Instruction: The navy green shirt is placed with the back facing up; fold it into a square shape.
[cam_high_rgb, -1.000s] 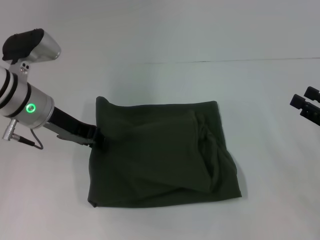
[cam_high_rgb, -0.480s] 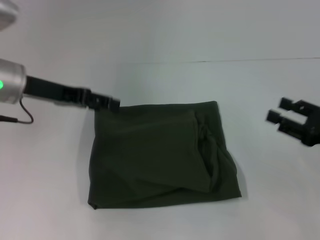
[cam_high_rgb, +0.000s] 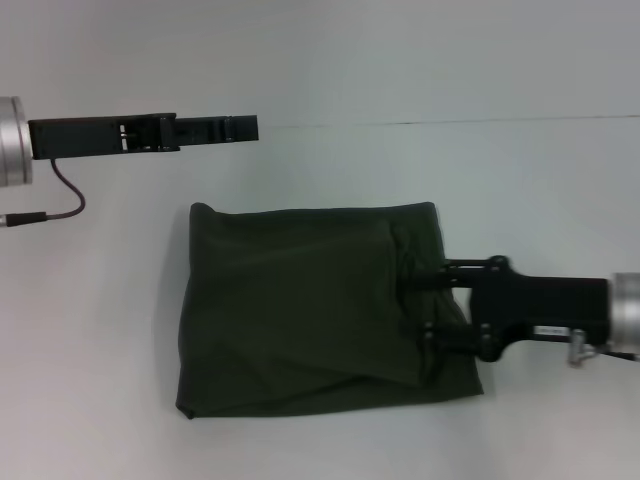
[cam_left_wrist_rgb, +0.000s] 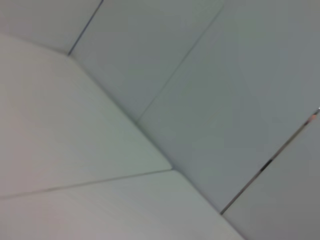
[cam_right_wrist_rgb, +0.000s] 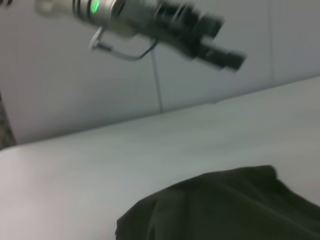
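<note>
The navy green shirt (cam_high_rgb: 300, 310) lies folded into a rough square on the white table, with loose creases and a bunched layer along its right side. Its edge also shows in the right wrist view (cam_right_wrist_rgb: 225, 205). My right gripper (cam_high_rgb: 436, 304) is low at the shirt's right edge. It is open, with one finger near the upper folds and the other near the lower right corner. My left gripper (cam_high_rgb: 245, 127) hovers high behind the shirt's back left corner, clear of the cloth. In the right wrist view the left gripper (cam_right_wrist_rgb: 232, 41) shows two prongs apart, holding nothing.
The white table (cam_high_rgb: 90, 400) stretches around the shirt on every side. A seam line (cam_high_rgb: 500, 121) runs across the back. The left wrist view shows only bare white surface and wall panels (cam_left_wrist_rgb: 200, 75).
My left gripper lifted from the shirt's left edge and swung up and back, away from the cloth. My right gripper came in from the far right onto the shirt's right edge.
</note>
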